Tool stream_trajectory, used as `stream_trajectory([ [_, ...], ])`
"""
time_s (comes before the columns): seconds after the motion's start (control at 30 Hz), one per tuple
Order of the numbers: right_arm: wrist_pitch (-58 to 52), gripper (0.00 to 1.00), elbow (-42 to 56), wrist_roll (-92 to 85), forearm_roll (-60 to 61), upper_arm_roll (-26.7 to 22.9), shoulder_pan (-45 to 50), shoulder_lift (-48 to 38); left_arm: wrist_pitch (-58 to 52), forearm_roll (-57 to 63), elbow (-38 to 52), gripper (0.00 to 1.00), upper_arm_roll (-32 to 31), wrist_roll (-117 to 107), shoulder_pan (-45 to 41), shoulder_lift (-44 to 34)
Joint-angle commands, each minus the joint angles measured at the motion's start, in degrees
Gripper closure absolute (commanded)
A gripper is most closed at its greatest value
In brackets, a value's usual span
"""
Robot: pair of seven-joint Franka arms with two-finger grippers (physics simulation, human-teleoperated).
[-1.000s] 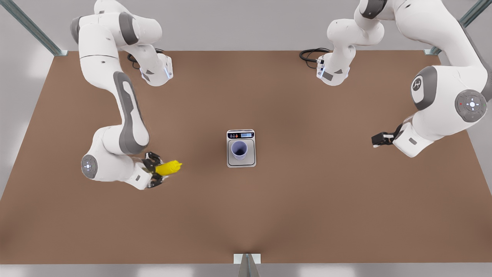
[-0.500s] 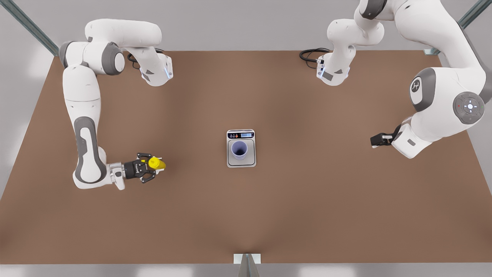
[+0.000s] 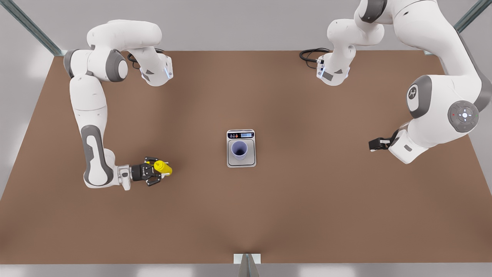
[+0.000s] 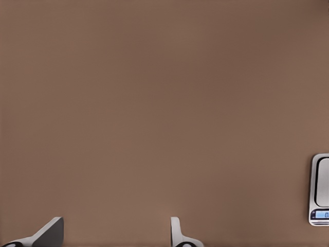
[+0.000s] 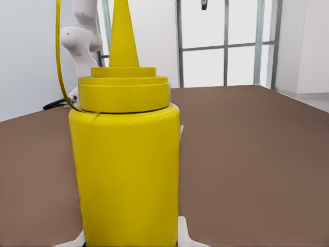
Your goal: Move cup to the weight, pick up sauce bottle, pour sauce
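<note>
The lavender cup (image 3: 239,150) stands upright on the plate of the weight (image 3: 241,164) at the table's middle. At the front view's left, my right gripper (image 3: 158,170) is shut on the yellow sauce bottle (image 3: 163,167), well apart from the weight. The bottle (image 5: 125,170) stands upright with its nozzle up between the fingertips (image 5: 183,232). At the front view's right, my left gripper (image 3: 374,144) hangs over bare table, open, with nothing between its fingers (image 4: 176,231). The weight (image 4: 320,190) sits off to one side of it.
The brown table (image 3: 307,200) has wide free room around the weight. Both arm bases (image 3: 155,71) stand at the far edge, with black cables (image 3: 309,55) beside them. Metal frame posts (image 3: 29,27) rise at the table's corners.
The arm with the sauce bottle swung its wrist level, turning the bottle upright, then shifted it slightly toward the weight. The other arm drifted a little; the cup stayed put.
</note>
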Motion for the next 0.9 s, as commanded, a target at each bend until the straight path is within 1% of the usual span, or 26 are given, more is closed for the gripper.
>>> stream_trajectory([
  [0.0,0.09,0.41,-0.04,-0.13,0.03,0.0,0.0,0.04,0.0,0.1,0.0,0.0,0.0,-0.09,0.0,0.0],
  [0.17,0.36,0.41,0.05,-0.57,0.47,0.09,0.18,1.09,0.0,0.1,0.0,0.0,0.0,-0.18,0.0,0.08],
  [0.23,0.35,0.36,-0.04,-0.4,0.47,0.09,0.18,1.0,0.0,0.19,0.0,0.0,0.0,0.26,0.0,0.0],
  [0.27,0.35,0.28,-0.04,-0.31,0.47,0.09,0.18,1.0,0.0,0.19,0.0,0.0,0.0,0.08,0.0,0.0],
  [0.3,0.35,0.04,0.05,-0.22,0.47,0.09,0.18,1.0,0.0,0.19,0.0,0.0,0.0,0.44,0.0,0.0],
  [0.33,0.27,0.0,0.05,-0.04,0.47,0.09,0.18,0.92,-0.09,0.27,0.0,0.0,0.0,0.44,0.0,0.0],
  [0.73,-1.23,0.0,-0.12,0.57,0.47,0.0,-0.7,0.74,-0.35,0.54,-0.17,0.0,0.35,1.23,0.0,-0.62],
  [0.87,-4.13,0.0,-0.3,0.31,-3.05,-0.44,-4.31,0.65,-0.09,0.54,-0.35,0.0,0.35,1.23,0.0,-0.01],
])
